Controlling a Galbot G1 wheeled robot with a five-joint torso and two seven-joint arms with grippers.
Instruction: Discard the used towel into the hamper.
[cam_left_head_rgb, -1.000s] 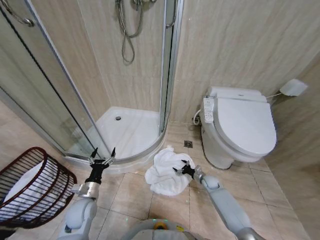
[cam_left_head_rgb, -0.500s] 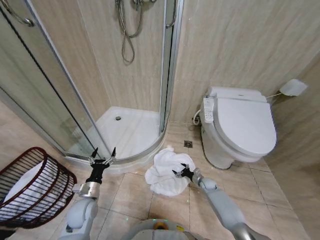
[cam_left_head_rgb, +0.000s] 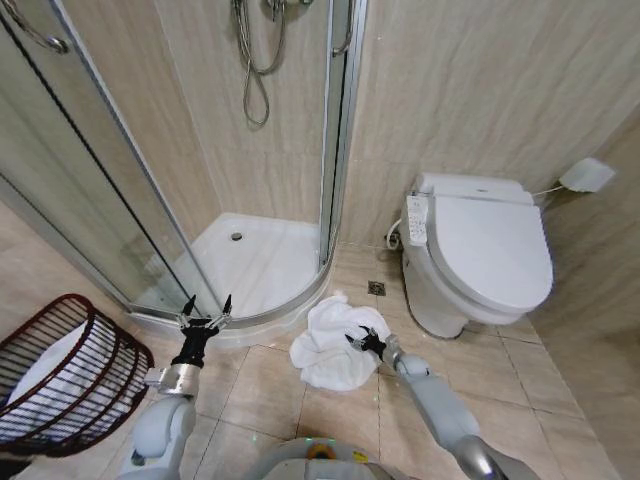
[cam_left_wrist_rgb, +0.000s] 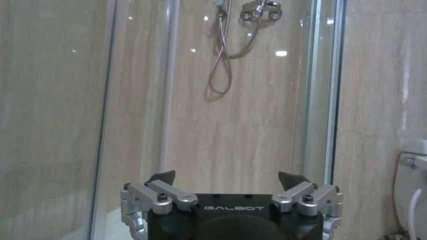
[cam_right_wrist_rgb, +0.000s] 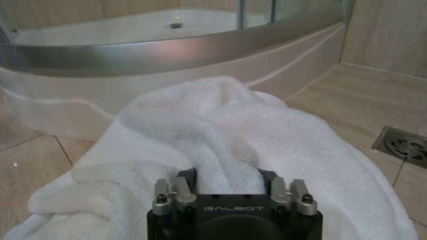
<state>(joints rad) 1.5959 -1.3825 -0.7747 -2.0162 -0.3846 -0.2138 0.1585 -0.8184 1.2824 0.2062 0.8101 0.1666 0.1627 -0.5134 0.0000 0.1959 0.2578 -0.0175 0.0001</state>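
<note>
1. Right tool (cam_left_head_rgb: 364, 339) I see pressed into the white towel (cam_left_head_rgb: 330, 345) on the floor beside the shower tray (cam_left_head_rgb: 255, 260); its grip I cannot tell.
2. Left tool (cam_left_head_rgb: 205, 305) hangs spread wide, empty.
3. Hamper (cam_left_head_rgb: 62, 375) sits far left, well apart from the towel.

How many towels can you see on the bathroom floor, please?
1: a white towel crumpled on the tiles between the shower tray and the toilet, at the right gripper.
</note>
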